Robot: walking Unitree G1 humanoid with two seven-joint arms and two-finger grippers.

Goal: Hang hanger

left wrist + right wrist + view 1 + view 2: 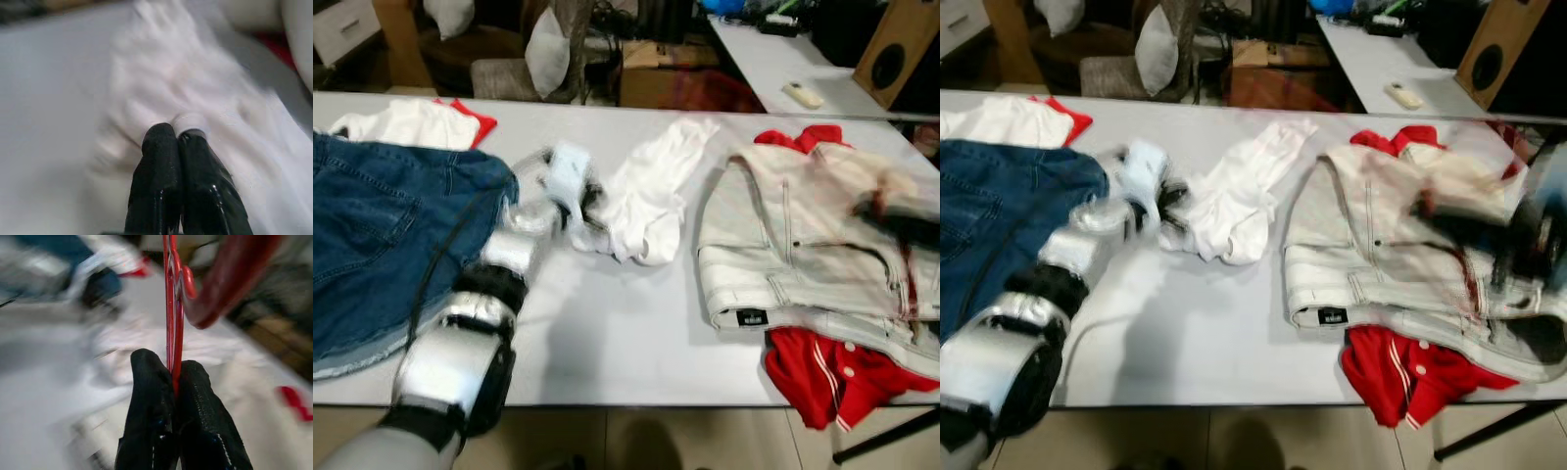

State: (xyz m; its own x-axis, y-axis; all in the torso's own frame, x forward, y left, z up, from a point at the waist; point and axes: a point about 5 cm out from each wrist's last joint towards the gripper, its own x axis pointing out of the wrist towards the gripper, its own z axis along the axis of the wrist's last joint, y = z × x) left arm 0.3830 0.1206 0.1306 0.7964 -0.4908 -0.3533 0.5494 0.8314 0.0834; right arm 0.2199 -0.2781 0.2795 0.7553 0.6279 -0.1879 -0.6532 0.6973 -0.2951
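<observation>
Red plastic is showing between the black fingers [195, 396] of the right gripper [174, 382] in the right wrist view, where the two fingers are clenching on a thin bar of the red hanger [172, 308], its thicker curved part [230, 279] sweeping across the upper right of that frame. The hanger is looking light and stiff, smooth enough to twist in a pinch, so a hold on the thin straight bar near the hook is probably the steadiest choice. In the eye views this gripper is smearing into a dark blur at the right edge [1528, 240], over the pale jeans [783, 235]; the head camera is giving no clear sight of the hanger, while the wrist camera is showing the grasp plainly. The left gripper [177, 134] is pressing its fingers together over the white garment [646, 196] at the centre of the grey table [607, 333], an empty pinch that the left wrist view is revealing and the eye views are blurring. Farther out, blue denim [382, 235] is lying at the left of the frame and a red top [832, 377] is hanging over the table's near edge at lower right.
</observation>
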